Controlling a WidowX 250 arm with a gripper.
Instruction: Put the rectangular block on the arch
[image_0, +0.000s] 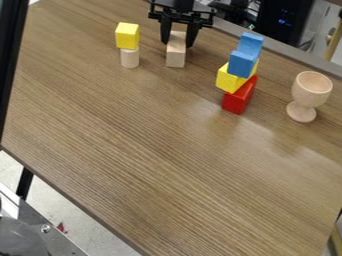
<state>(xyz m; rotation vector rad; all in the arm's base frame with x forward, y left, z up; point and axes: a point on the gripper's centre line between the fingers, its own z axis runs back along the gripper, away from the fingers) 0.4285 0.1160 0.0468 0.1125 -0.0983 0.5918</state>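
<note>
Near the table's (153, 150) far edge, we see the gripper (179, 41) over the plain wooden rectangular block (176, 56); we cannot tell whether it grips it; just left, a yellow cube (127, 35) tops a pale cylinder (129, 58); rightward, a blue piece (245, 56) crowns yellow (231, 80) and red blocks (239, 98); a wooden goblet (311, 89) stands beyond.

A brown wood-grain table (167, 175) spreads across most of the frame. Toward the upper left a pale wooden cylinder (130, 58) stands on it. A pale rectangular block (176, 57) is at upper centre — whether it touches the tabletop I cannot tell. A red block (238, 102) sits upper right of centre — and nearer the right edge, an upright wooden goblet (310, 90).
</note>
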